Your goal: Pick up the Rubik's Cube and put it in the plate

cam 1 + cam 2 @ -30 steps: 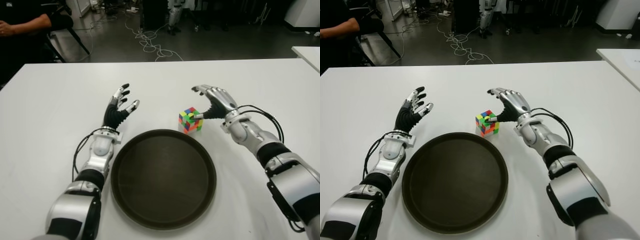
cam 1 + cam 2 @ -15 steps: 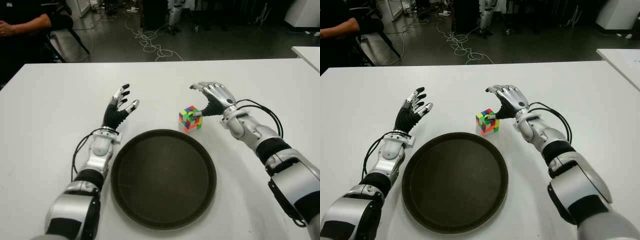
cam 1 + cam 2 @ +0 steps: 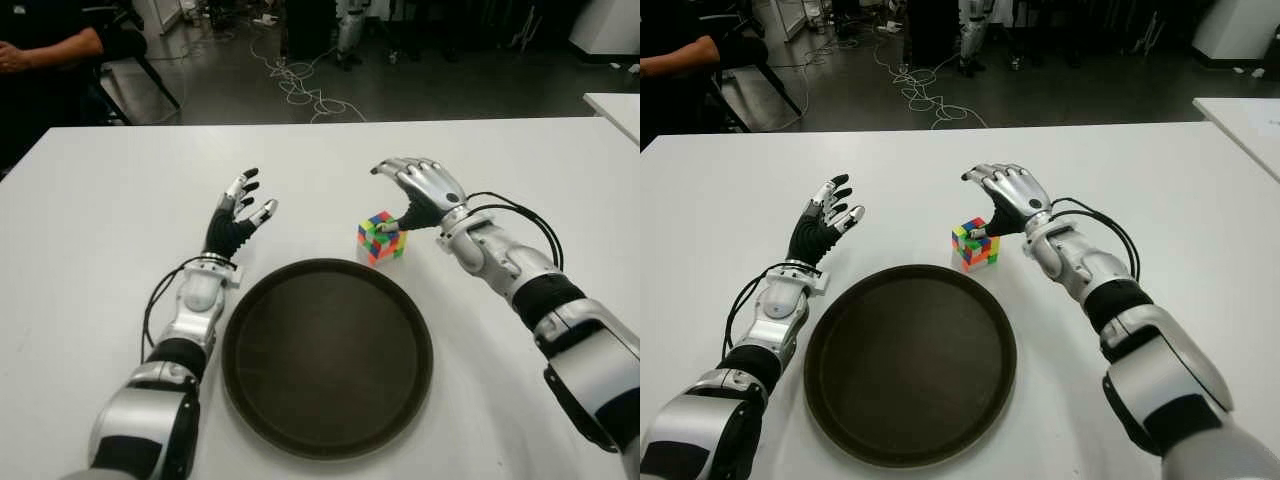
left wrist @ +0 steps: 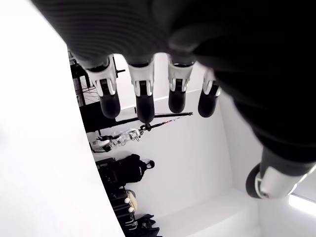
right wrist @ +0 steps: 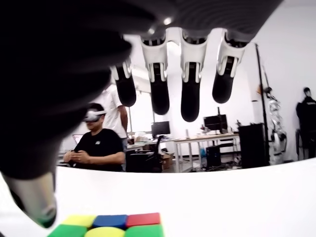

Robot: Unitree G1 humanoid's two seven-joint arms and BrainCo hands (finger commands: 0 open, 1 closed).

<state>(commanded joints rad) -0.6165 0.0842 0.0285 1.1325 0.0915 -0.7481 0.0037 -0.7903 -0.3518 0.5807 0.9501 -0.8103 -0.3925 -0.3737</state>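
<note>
A multicoloured Rubik's Cube [image 3: 381, 238] sits on the white table [image 3: 110, 200], just beyond the far right rim of the dark round plate [image 3: 327, 355]. My right hand [image 3: 415, 195] hovers over and just right of the cube, fingers spread and arched above it, thumb tip by the cube's top right edge. In the right wrist view the cube's top face [image 5: 112, 226] shows below the spread fingers [image 5: 190, 89], with a gap between them. My left hand [image 3: 238, 215] shows left of the plate, fingers spread upward, holding nothing.
The plate is bare inside. A person in black [image 3: 45, 55] sits at the far left past the table. Cables [image 3: 300, 85] lie on the floor behind. Another white table corner [image 3: 615, 105] shows far right.
My right hand has moved up and forward, from beside the cube to arching over it. The cube, plate and left hand have stayed put.
</note>
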